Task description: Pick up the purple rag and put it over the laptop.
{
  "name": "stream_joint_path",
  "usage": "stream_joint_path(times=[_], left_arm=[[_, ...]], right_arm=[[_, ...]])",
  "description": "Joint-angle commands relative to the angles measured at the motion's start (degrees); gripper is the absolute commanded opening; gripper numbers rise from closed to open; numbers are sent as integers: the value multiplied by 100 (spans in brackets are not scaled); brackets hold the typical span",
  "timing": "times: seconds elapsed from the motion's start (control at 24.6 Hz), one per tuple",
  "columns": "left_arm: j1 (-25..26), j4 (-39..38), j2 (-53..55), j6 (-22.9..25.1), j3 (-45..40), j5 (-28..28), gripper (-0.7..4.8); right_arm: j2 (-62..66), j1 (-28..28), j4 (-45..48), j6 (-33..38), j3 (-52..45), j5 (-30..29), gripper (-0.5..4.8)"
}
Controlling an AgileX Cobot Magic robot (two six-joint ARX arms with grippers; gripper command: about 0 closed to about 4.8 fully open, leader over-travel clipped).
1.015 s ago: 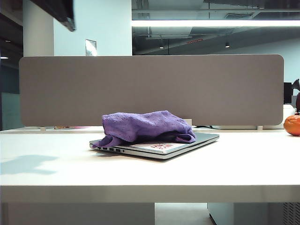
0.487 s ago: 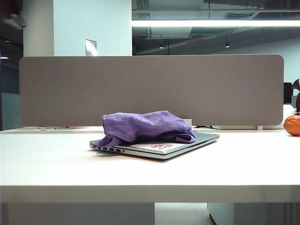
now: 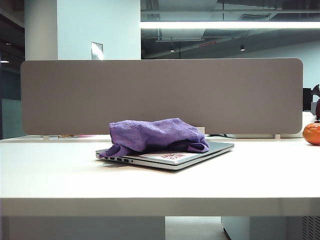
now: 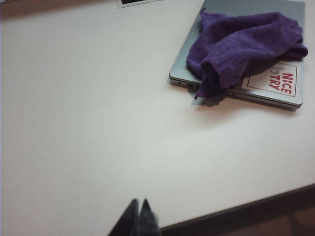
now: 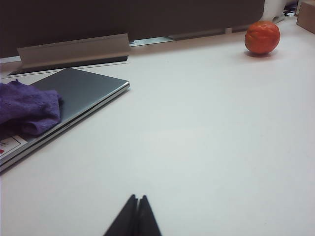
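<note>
Two grippers — left (image 4: 139, 209), right (image 5: 137, 204) — shut, empty; purple rag (image 3: 155, 134) bunched on laptop (image 3: 220, 147), 9 o'clock half, task approx. done.

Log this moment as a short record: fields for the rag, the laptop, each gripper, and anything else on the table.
purple rag: bunched on top of the closed lid, one corner drooping over the port edge
laptop: closed, flat on the white table; sticker partly covered by the rag
left gripper: shut, holding nothing, above bare table away from the laptop
right gripper: shut, holding nothing, above bare table
other: orange ball near the grey divider panel, well apart from the laptop
task state: rag lies on the laptop
</note>
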Motion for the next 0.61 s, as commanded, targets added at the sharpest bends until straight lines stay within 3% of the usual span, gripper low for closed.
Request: stream_joint_path(times=[0.04,0.24,0.41,0.61], left_arm=[[7,42,-227,7,9,-15,-6],[7,389,-315,232,-4,-74,-6],[59,1283,-315,323,-254,-321,-6],[610,2173,-317,317,-807,-166,-6]], right_arm=[[-13,4,98,-13,-31,24,22],[-13,2,98,-13,-31,22,22],[-13,2,96,-13,-31,28,22],[-13,4,94,-13,-31,24,22]])
